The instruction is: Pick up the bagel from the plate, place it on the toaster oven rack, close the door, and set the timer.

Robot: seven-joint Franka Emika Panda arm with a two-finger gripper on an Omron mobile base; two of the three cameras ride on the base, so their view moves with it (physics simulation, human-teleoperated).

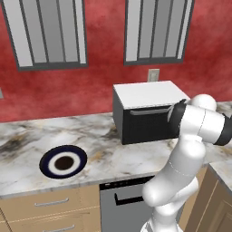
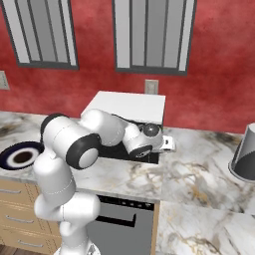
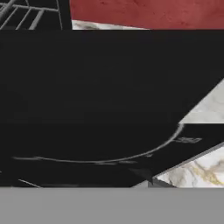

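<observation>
The black toaster oven (image 1: 147,113) with its white top stands on the marble counter against the red wall. Its door (image 1: 147,124) is shut, the grey bar handle (image 1: 149,111) along its top. My gripper (image 2: 158,144) is pressed up close to the right end of the oven's front; my own wrist hides its fingers. In the hand view the oven's black face (image 3: 96,87) lies right before the camera, with thin grey bars of the rack (image 3: 24,13) at the top left. The plate (image 1: 47,156) lies far left with its brown mark showing. The bagel is hidden. I cannot make out the timer.
A grey and black vessel (image 2: 245,157) stands on the counter at the far right. A wall outlet (image 1: 153,74) sits above the oven. A dishwasher front (image 1: 120,201) and wooden drawers (image 1: 50,206) run below the counter edge.
</observation>
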